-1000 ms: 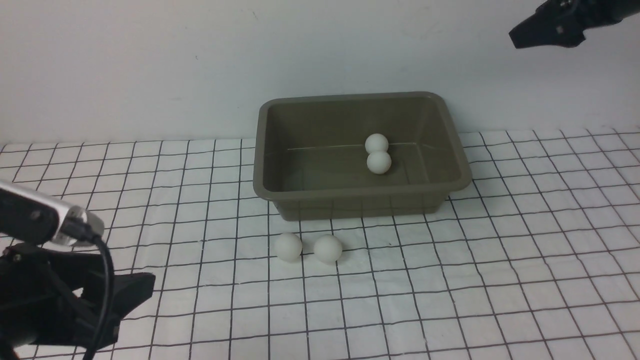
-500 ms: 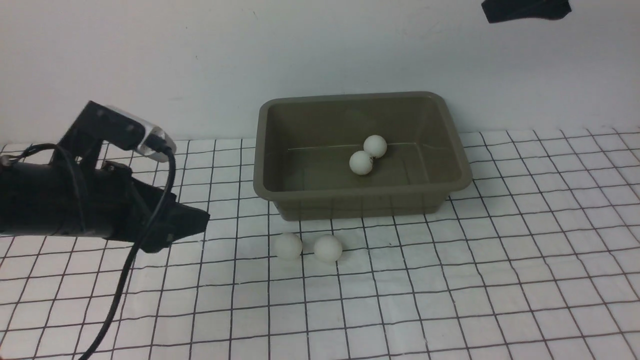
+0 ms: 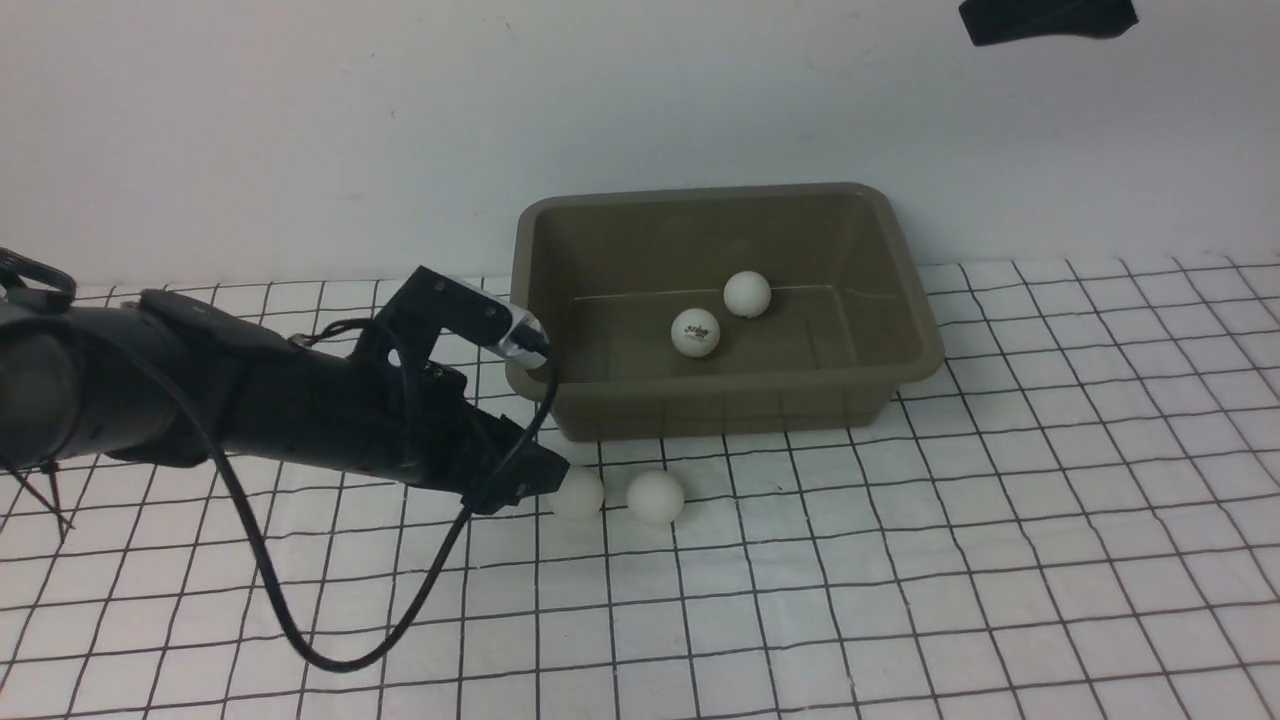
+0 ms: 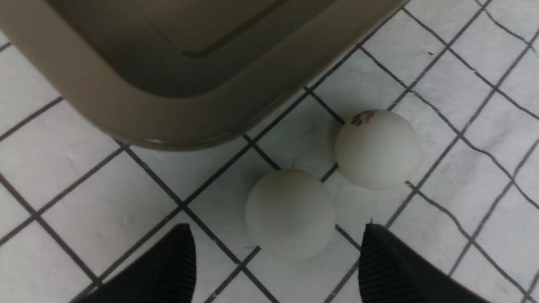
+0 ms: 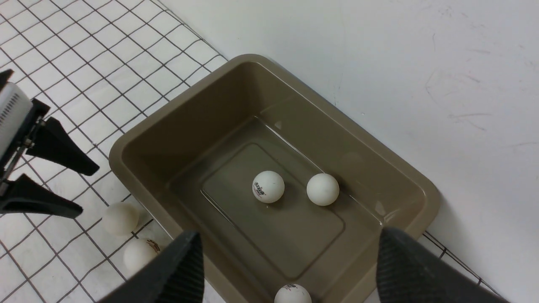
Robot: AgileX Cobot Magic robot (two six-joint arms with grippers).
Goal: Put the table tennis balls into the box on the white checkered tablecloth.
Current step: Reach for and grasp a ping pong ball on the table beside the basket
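1. Nearing 1 table tennis ball [image 4: 290, 212] on the white checkered tablecloth [image 3: 1000, 500], the left pincer [image 4: 278, 233] stands spread; a 2nd ball [image 4: 377, 149] lies just beside, near the box [image 3: 720, 400].
2. Right pincer [image 5: 289, 240], spread, hangs above the box, which holds 3 balls [image 5: 268, 186] [image 5: 322, 189] [image 5: 292, 294].

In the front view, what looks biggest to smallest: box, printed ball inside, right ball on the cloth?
Box first.
The right cloth ball looks slightly larger than the printed ball, but sits nearer the camera: unranked.
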